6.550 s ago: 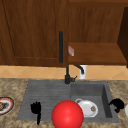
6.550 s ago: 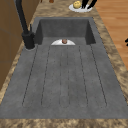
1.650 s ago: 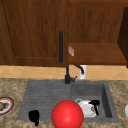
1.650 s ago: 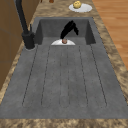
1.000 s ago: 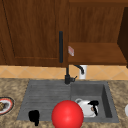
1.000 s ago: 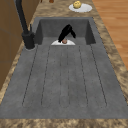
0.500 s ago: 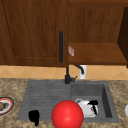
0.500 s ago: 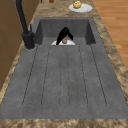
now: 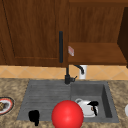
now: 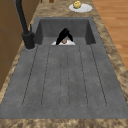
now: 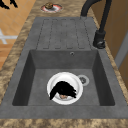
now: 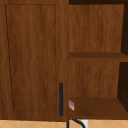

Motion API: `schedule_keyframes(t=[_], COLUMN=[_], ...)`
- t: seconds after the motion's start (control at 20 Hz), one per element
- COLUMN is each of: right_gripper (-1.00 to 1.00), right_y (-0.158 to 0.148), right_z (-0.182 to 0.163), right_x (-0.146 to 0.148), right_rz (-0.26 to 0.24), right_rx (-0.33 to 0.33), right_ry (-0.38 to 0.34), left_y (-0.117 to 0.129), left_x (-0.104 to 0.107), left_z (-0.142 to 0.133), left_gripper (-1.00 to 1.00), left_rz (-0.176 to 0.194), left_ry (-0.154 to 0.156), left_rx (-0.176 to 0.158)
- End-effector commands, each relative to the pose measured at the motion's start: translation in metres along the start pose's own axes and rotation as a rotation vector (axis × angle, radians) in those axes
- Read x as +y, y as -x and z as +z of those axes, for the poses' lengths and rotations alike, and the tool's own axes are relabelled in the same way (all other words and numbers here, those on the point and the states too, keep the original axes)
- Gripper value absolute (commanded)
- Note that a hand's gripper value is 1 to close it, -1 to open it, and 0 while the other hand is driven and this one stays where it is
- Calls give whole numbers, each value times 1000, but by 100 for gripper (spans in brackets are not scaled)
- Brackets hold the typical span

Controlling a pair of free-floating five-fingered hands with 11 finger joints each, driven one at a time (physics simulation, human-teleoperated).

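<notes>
white bowl [image 11: 75,82] – red ball [image 9: 67,115] – grey sink [image 9: 47,92]

The right hand [image 9: 93,106] is down inside the sink basin [image 9: 106,95], set on the white bowl [image 9: 85,108] that lies there. Seen from the right side, this hand [image 11: 62,90] spreads across the bowl's hollow, its fingers [image 11: 71,93] fanned toward the basin's faucet side and the thumb trailing toward the front wall; whether they curl round the rim cannot be told. From the left side the same hand [image 10: 64,35] rises as a dark peak over the bowl. The left hand [image 9: 34,116] hangs at the front edge of the sink's drainboard, well apart from the basin, fingers pointing down and loosely straight.
</notes>
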Motion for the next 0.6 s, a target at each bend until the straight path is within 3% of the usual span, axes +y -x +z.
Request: schedule_keyframes(t=[0.0,0.15,0.2,0.3,0.4,0.55], right_gripper=[-100,-100,100,100,100,100], right_y=[7,3,4,1,1,2], right_z=[-10,-12,-12,-8,-8,-9], right_x=[10,8,7,0,-6,-8], right_rz=[-19,-17,-14,34,26,27], right_rx=[-17,-11,-4,4,6,-7], right_ry=[6,11,5,41,55,135], left_y=[0,0,0,0,0,0], left_x=[0,0,0,0,0,0], left_z=[0,0,0,0,0,0], left_gripper=[0,0,0,0,0,0], left_rz=[0,0,0,0,0,0], left_ry=[0,0,0,0,0,0], left_rx=[0,0,0,0,0,0])
